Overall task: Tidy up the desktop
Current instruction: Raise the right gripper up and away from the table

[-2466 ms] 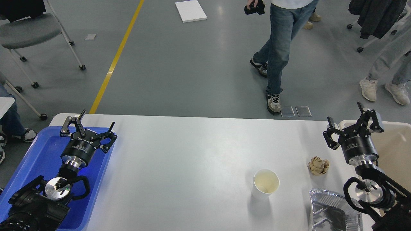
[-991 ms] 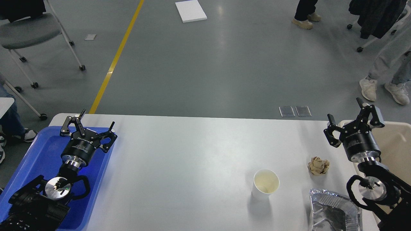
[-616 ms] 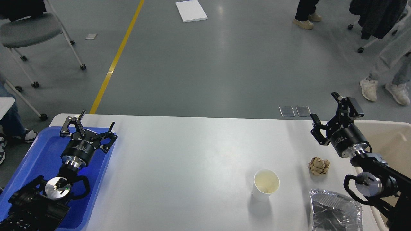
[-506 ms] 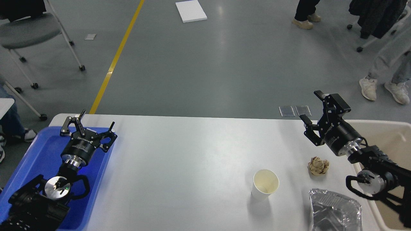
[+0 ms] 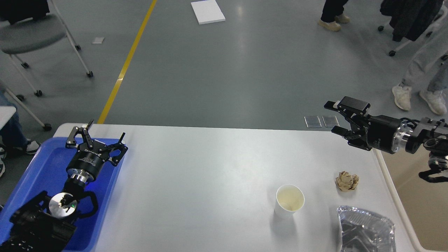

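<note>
White rectangular desktop [image 5: 210, 182] bearing 3 items, nearest the right edge. Right gripper [image 5: 335, 117] and left gripper [image 5: 96, 134]: jaws spread, empty. Risk: toppling the white paper cup [image 5: 289, 202] while reaching for the crumpled brown paper ball [image 5: 347, 181].

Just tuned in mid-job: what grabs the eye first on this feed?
The right pincer hangs open over the desktop at its far right corner. Below it sit a crumpled paper ball, a paper cup and a foil tray. The left pincer hovers open above the blue tray.

Paper cup [image 5: 290, 201] stands on the desktop [image 5: 210, 182] beside crumpled paper [image 5: 347, 181].
</note>
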Action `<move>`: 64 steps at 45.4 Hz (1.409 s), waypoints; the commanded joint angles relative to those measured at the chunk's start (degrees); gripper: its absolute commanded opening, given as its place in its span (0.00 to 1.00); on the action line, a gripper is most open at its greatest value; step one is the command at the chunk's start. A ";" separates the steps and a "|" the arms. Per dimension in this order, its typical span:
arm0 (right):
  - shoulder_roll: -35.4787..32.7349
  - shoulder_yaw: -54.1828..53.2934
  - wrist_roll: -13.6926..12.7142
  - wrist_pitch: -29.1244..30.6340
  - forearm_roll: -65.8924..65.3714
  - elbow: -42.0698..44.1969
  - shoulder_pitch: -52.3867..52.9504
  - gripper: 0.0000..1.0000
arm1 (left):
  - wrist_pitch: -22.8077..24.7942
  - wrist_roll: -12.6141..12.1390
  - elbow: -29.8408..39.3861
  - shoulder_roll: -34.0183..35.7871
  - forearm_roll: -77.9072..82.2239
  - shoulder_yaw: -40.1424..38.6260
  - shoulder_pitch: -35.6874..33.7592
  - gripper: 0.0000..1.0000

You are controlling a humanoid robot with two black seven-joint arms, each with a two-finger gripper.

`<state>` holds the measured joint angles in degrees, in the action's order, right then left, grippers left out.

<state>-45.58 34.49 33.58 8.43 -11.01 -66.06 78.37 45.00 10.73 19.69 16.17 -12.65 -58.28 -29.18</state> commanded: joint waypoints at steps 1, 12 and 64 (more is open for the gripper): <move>1.45 25.26 -0.09 11.85 -0.15 -0.21 22.94 1.00 | 0.00 -0.01 0.00 0.00 -0.01 0.01 0.00 1.00; 5.76 36.26 -0.18 31.63 -2.08 -0.21 35.52 1.00 | 0.00 -0.09 0.00 0.00 -0.01 0.01 0.00 1.00; 34.85 46.11 -1.23 36.57 -10.44 -8.38 60.41 0.98 | 0.00 -0.09 0.00 0.00 -0.01 0.01 0.00 1.00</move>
<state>-13.59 81.34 33.21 44.91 -21.86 -73.55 140.73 45.00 10.73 19.69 16.17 -12.65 -58.27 -29.13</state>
